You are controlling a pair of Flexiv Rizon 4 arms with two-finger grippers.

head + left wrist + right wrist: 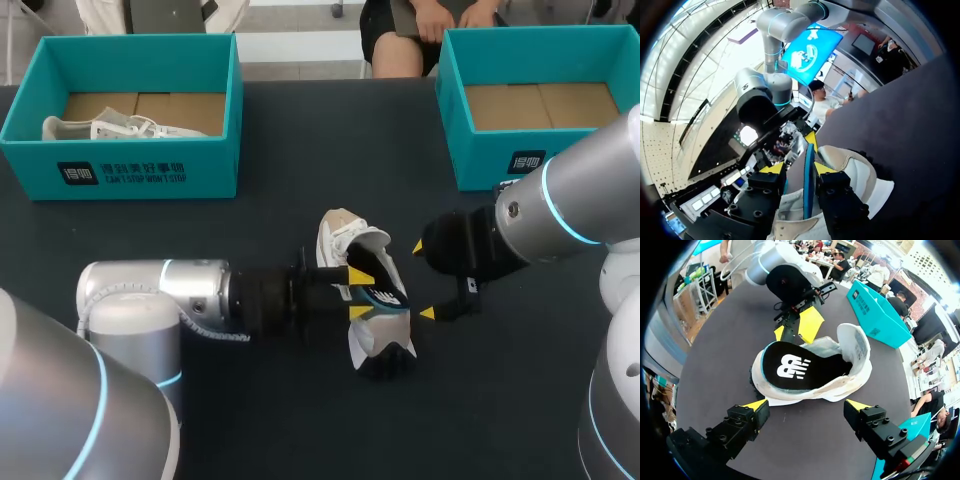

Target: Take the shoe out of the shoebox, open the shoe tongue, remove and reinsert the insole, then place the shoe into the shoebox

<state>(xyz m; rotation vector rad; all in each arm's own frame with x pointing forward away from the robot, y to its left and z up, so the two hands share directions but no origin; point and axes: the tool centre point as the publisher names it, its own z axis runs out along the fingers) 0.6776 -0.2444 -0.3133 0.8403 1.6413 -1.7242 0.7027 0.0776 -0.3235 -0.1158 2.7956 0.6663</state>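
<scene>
The shoe [857, 350] is found near the middle of the dark surface [200, 230], outside both boxes. Its black, teal-edged insole [795, 367] is seen partly out of it, one end wrapped by the shoe's collar. From the shoe's left, the left end effector [357, 292] is closing on the insole, which is edge-on between its fingers [825, 167]. Just right of the shoe, the right end effector [423, 280] is spread wide, with nothing gripped. A teal shoebox [120, 165] containing a second white shoe [110, 128] is set well beyond the shoe to its left, and another shoebox [480, 150] beyond it to the right.
</scene>
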